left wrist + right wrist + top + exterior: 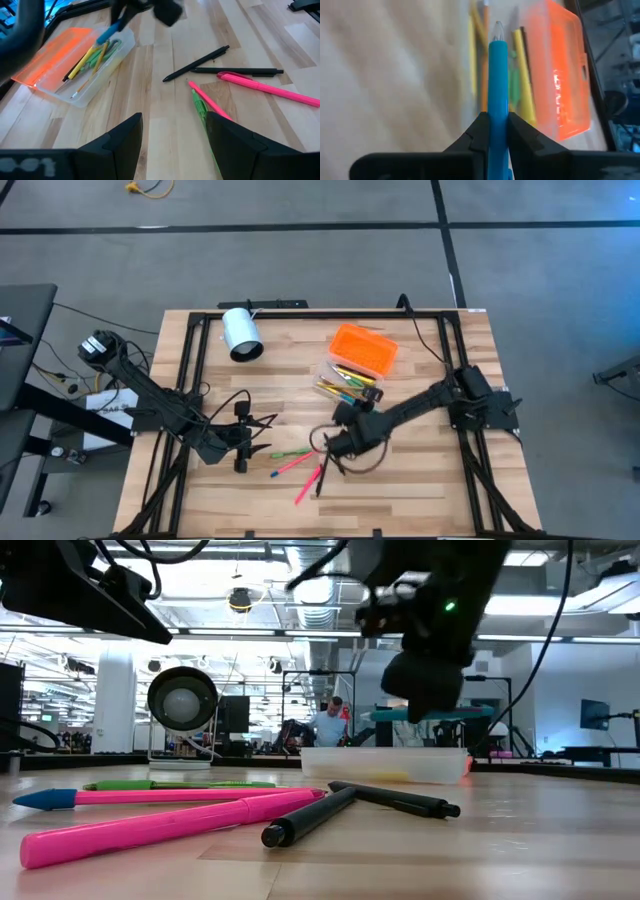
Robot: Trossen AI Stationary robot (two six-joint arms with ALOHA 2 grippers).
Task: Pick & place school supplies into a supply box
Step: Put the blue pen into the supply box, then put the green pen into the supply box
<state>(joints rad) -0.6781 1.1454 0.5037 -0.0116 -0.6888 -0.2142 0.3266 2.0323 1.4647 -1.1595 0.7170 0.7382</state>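
While the left gripper waits with fingers apart, the right gripper pinches a blue pen near the supply box.

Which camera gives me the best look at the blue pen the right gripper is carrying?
The right wrist view: the blue pen fills the frame, clamped in the right gripper, pointing toward the supply box. The left wrist view shows it small, at its edge, over the box. The low view shows it sideways above the box; the high view doesn't show it clearly.
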